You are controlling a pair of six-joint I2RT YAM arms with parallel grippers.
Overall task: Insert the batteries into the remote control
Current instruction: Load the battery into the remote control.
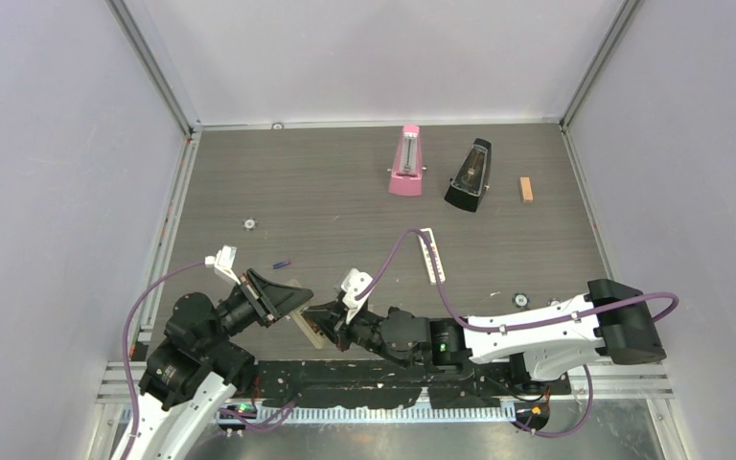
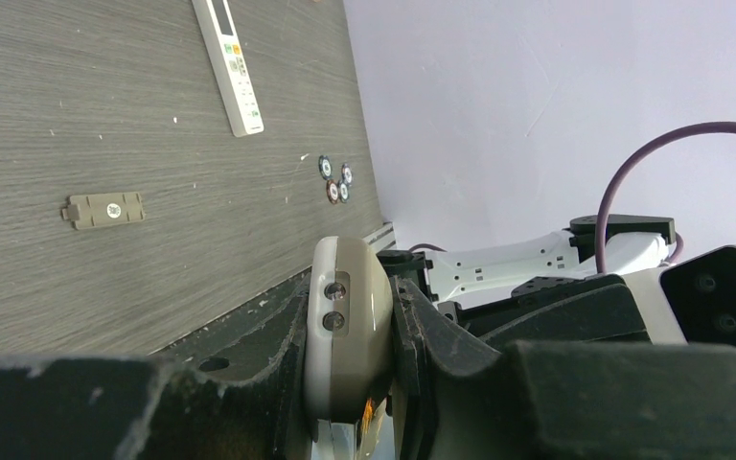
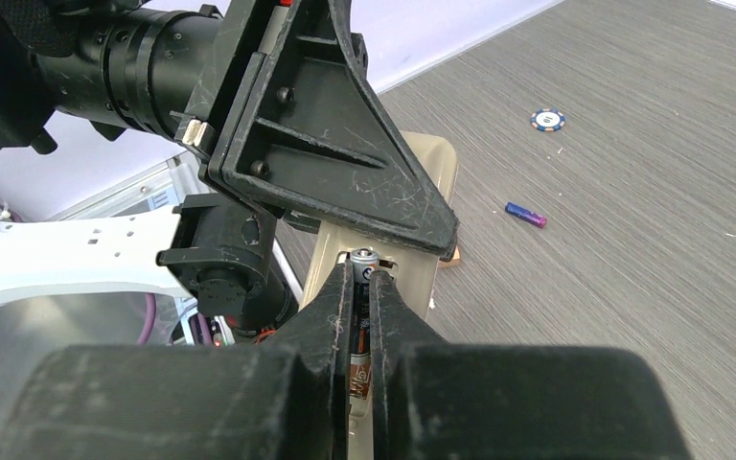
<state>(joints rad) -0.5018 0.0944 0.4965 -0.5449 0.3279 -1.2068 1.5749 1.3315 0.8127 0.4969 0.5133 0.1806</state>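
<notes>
My left gripper is shut on the remote control, holding it off the table with its grey-beige back turned toward the right wrist camera. In the left wrist view the remote control sits edge-on, clamped between the jaws. My right gripper is shut and empty, its fingertips against a dark and orange battery, whose silver end lies at the top of the remote's open battery slot. A bluish-purple battery lies loose on the table, also seen from above.
A white remote and a grey-beige battery cover lie on the table. A pink metronome, a black metronome and an orange block stand at the back. Poker chips are scattered about.
</notes>
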